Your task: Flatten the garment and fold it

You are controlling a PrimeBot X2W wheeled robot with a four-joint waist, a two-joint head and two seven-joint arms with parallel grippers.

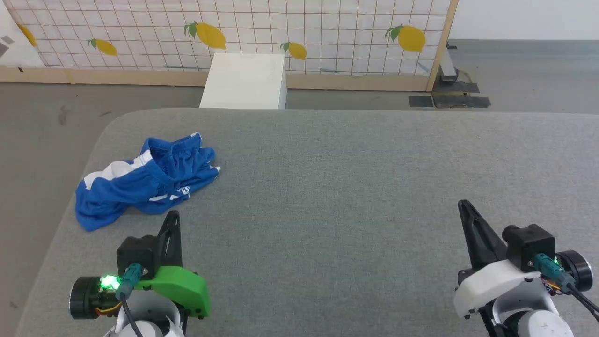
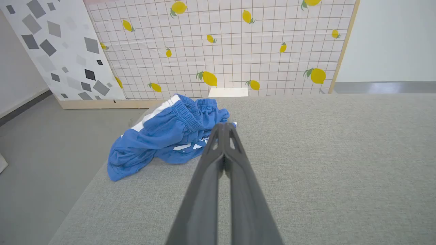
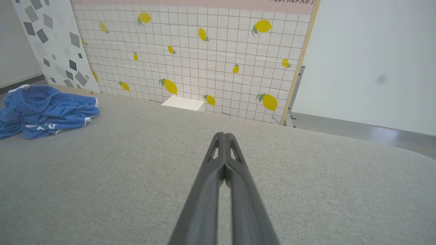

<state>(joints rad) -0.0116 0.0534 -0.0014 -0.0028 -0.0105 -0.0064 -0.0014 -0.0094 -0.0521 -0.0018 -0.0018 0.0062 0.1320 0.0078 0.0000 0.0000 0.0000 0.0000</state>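
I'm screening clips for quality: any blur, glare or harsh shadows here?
Head view: soft even light, garment sharp, green light blooms behind the left claw. Left wrist view: claw blurs near the lens. Right wrist view: right claw likewise; table sharp.

A robot test studio, not a home.
Far beyond the left claw [image 2: 223, 126] stands a white lemon-printed grid backdrop panel [image 2: 221, 51] on bare grey floor [image 2: 51, 143].

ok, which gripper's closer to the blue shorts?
Left. The left gripper is just short of the blue shorts, not touching; the right gripper is far off toward the robot's right. Both shut.
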